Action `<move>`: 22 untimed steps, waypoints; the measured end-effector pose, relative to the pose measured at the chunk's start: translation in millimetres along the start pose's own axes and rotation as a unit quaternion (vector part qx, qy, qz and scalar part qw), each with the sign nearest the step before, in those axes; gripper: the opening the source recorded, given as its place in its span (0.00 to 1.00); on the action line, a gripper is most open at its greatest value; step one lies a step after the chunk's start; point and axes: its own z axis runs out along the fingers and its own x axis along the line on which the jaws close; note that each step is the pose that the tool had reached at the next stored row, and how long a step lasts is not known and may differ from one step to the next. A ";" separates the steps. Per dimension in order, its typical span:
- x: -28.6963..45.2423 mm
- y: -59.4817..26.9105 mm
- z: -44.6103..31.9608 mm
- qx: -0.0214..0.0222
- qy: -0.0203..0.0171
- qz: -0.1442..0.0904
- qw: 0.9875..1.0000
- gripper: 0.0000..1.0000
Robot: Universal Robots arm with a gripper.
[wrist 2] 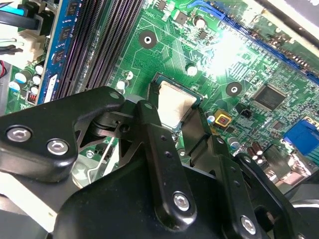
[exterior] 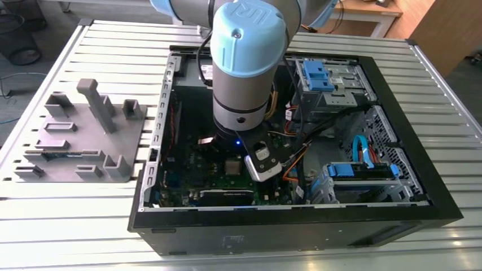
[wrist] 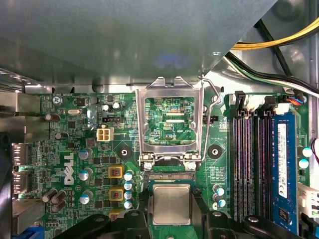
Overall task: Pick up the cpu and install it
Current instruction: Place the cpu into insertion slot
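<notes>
Fingers (wrist 2: 152,127) clamp the cpu (wrist: 171,203) by two sides, low over the motherboard (wrist: 127,132); I think it must go down flat, without force.

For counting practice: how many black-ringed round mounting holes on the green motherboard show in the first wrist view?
2. One hole sits beside the silver metal socket frame toward the small white connector; the other toward the long black memory slots. The black gripper may hide more.

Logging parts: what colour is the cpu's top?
The cpu is pale silver, clearest in the first wrist view.
</notes>
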 end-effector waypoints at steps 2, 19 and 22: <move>0.0 0.0 0.0 0.000 0.000 0.000 1.000 0.45; 0.0 0.0 0.1 0.000 0.000 0.000 1.000 0.41; 0.0 0.0 0.1 0.000 0.000 0.000 1.000 0.41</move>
